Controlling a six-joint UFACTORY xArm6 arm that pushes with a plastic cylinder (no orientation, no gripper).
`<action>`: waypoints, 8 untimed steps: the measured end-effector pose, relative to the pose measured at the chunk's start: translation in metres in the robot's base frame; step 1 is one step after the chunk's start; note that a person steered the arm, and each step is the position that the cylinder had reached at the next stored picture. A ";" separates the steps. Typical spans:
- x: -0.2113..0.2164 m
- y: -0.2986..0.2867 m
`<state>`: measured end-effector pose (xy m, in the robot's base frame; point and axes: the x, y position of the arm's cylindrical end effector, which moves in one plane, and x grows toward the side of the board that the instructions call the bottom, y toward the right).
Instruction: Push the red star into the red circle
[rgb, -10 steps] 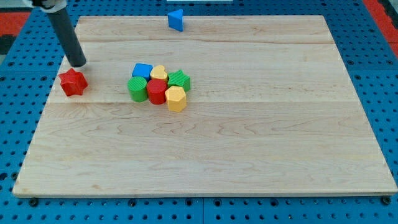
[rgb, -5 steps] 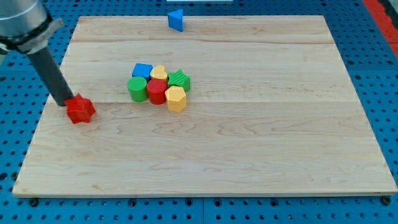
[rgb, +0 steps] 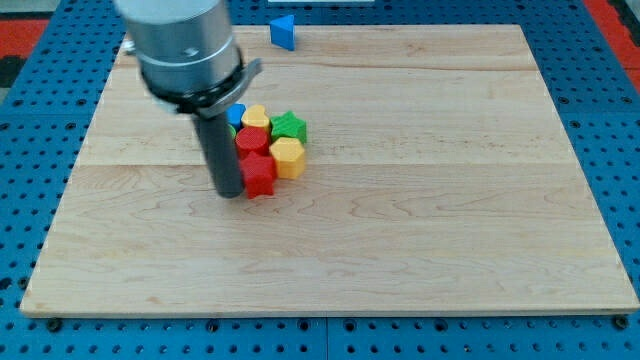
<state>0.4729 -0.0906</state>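
Observation:
The red star (rgb: 260, 176) lies near the middle left of the wooden board (rgb: 420, 200). It touches the red circle (rgb: 252, 140) just above it in the cluster. My tip (rgb: 229, 192) rests on the board right against the star's left side. The rod and arm hide the left part of the cluster.
The cluster also holds a yellow heart (rgb: 257, 117), a green star (rgb: 290, 127), a yellow hexagon (rgb: 288, 157) and a blue block (rgb: 237, 113), partly hidden by the rod. A blue triangle (rgb: 283, 31) sits at the view's top edge of the board.
My tip has swept to the right and pushed the red star from the board's left side up against the cluster, below the red circle. The green block at the cluster's left is now hidden.

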 end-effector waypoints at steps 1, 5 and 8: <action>0.009 0.009; 0.010 0.036; -0.014 0.126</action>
